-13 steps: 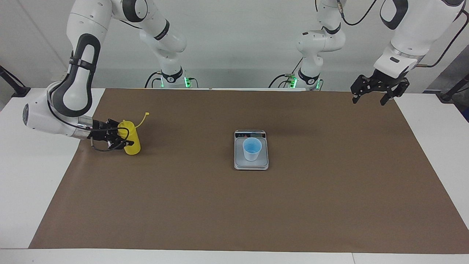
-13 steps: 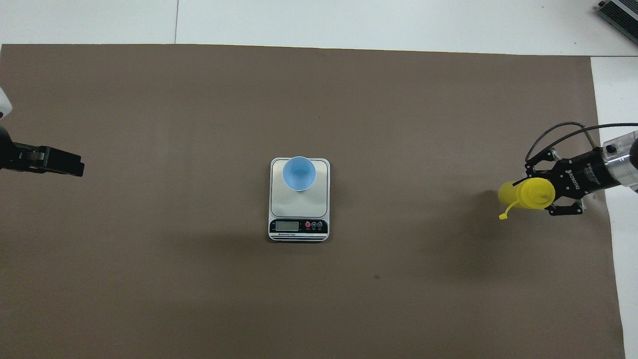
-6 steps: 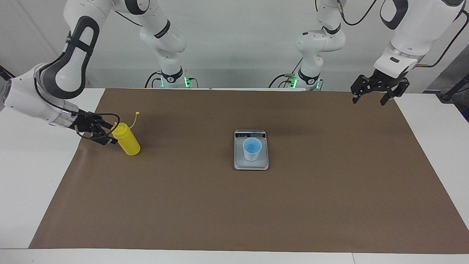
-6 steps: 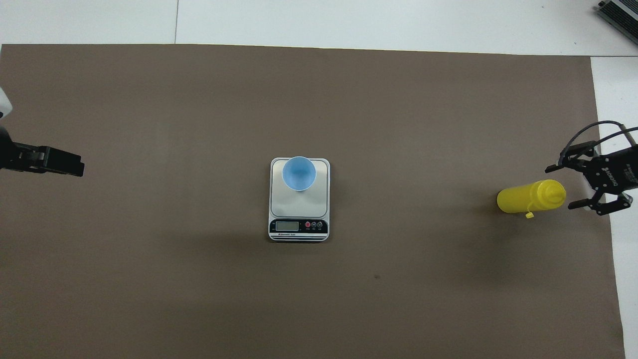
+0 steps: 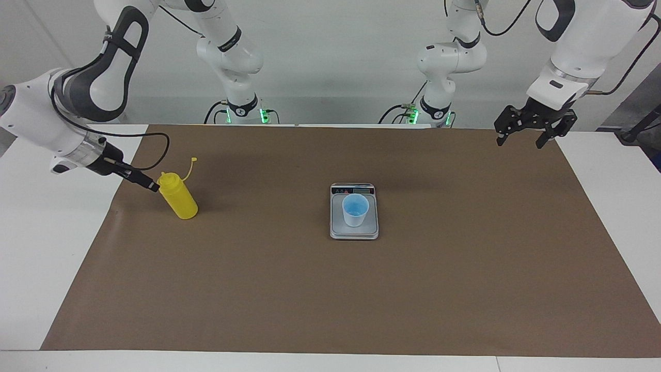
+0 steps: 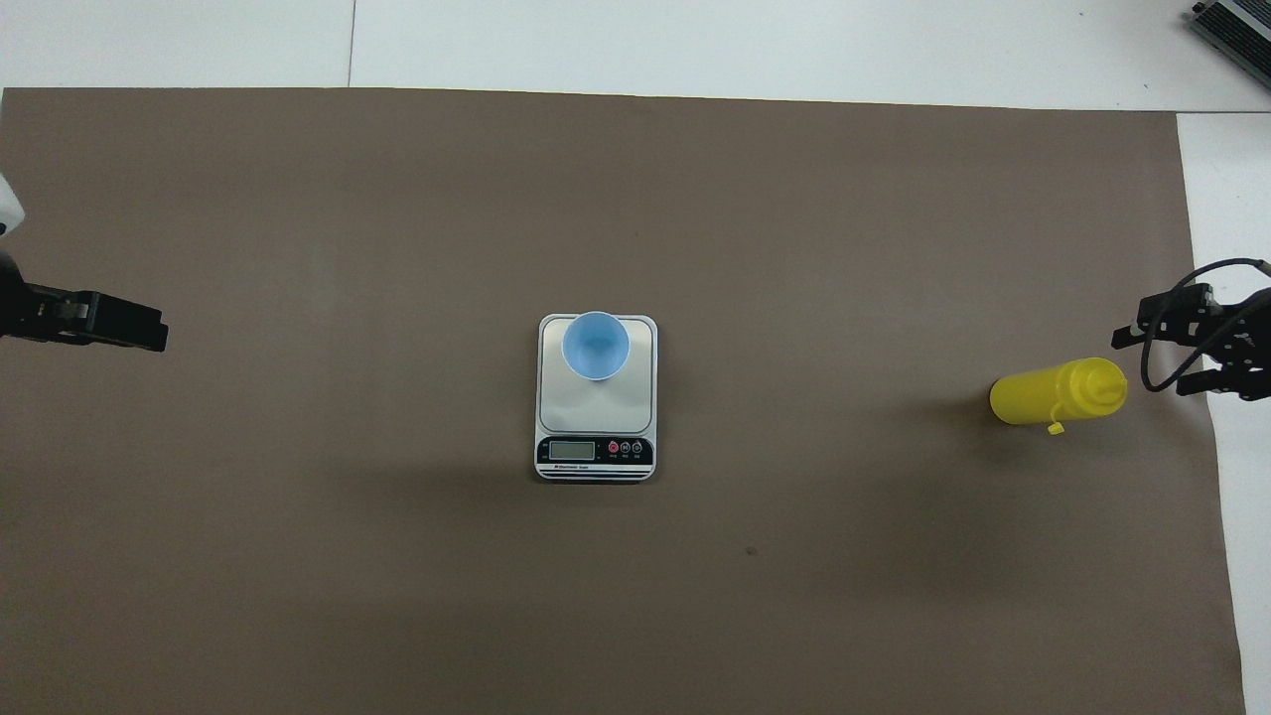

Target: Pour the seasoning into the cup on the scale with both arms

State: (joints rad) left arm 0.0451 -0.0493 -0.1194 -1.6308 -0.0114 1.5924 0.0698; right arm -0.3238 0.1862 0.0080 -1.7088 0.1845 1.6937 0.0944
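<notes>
Released and spread, the right gripper (image 6: 1150, 358) hangs at the right arm's end of the table, just beside the top of the seasoning bottle (image 5: 177, 197) and holding nothing. That bottle stands upright on the brown paper sheet (image 5: 465, 289), free of any grip, its small tethered cap (image 5: 193, 160) sticking up on a thin strap by the nozzle. It is smooth yellow plastic, a rounded cylinder with a narrower shoulder.

Nothing lies between the bottle and the scale (image 5: 354, 232), which sits mid-table well apart from it. The scale is flat, rectangular and silver-grey, with a matte grey weighing plate and a dark display strip on the edge nearer the robots. The cup (image 5: 355, 211) stands on the plate, toward the edge farther from the robots: small, light blue, tapered, without a handle, its open mouth up.

At the other end, the left gripper (image 5: 522, 138) waits in the air over the edge of the sheet, fingers apart and empty. The sheet is dull brown paper covering most of the white table (image 5: 31, 268).
</notes>
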